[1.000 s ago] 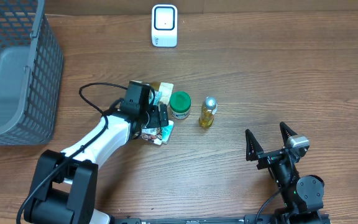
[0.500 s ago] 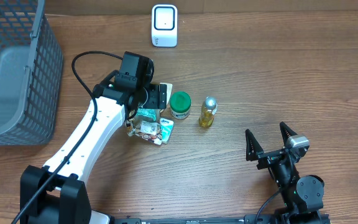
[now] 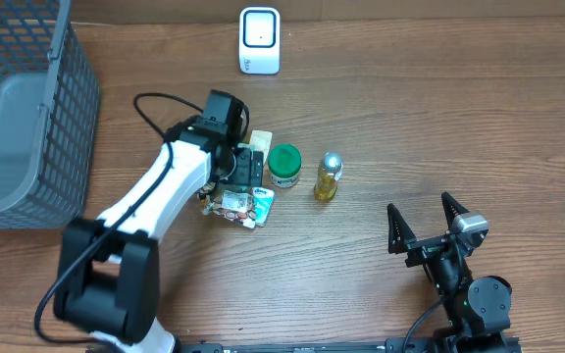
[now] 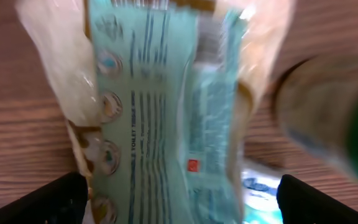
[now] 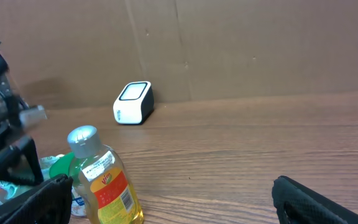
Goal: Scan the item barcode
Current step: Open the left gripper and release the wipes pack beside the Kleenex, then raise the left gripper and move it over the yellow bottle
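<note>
Your left gripper (image 3: 248,167) hangs over the teal packet (image 4: 160,124) with its fingers spread wide apart. The packet lies flat at 8 o'clock from the green-lidded jar (image 3: 284,165), and the scanner (image 3: 260,40) stands at the table's 12 o'clock. Your right gripper (image 3: 421,208), also spread, sits at 5 o'clock.

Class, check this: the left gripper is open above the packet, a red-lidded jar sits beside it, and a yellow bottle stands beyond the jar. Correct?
No. The overhead view shows the jar has a green lid, not red. Otherwise right: left gripper open above the packet, yellow bottle beyond the jar.
</note>
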`<state>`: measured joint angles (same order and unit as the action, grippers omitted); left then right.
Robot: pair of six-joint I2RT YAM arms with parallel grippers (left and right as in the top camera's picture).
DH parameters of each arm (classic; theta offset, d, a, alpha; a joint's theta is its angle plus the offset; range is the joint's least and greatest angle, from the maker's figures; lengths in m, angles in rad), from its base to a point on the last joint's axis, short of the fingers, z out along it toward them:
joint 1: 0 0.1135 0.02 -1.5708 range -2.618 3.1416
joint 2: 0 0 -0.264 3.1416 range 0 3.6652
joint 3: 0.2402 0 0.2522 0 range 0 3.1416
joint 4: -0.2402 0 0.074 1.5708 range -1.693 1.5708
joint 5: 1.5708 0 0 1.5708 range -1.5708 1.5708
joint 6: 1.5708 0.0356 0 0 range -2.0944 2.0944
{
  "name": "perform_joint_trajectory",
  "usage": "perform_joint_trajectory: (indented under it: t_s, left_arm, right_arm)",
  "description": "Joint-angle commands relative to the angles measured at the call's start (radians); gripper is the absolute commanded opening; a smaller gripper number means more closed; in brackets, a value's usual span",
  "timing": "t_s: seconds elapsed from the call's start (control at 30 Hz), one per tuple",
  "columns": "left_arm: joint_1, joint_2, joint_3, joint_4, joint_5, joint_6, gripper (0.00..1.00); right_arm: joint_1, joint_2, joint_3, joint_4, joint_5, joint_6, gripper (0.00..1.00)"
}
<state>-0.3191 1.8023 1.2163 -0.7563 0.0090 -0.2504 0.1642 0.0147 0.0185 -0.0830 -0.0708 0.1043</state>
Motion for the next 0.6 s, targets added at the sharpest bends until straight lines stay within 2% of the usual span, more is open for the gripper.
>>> perform_joint_trajectory:
  t_s: [0.0,0.1,0.33,0.57]
  left_arm:
    - [0.003,0.043,-0.01,-0.013,-0.021,0.035,0.96]
    - [0.005,0.049,-0.01,-0.033,-0.091,0.045,0.95]
    - [0.006,0.047,-0.009,-0.073,-0.369,0.045,0.98]
    - [0.013,0.046,0.006,-0.09,-0.372,0.04,1.0]
  right_arm:
    - [-0.003,-0.012,-0.01,0.003,0.01,-0.003,1.0]
    - [-0.003,-0.012,-0.01,0.003,0.01,-0.003,1.0]
    - [-0.003,-0.012,-0.01,0.003,0.01,-0.003,1.0]
    - [-0.003,-0.012,-0.01,0.003,0.01,-0.003,1.0]
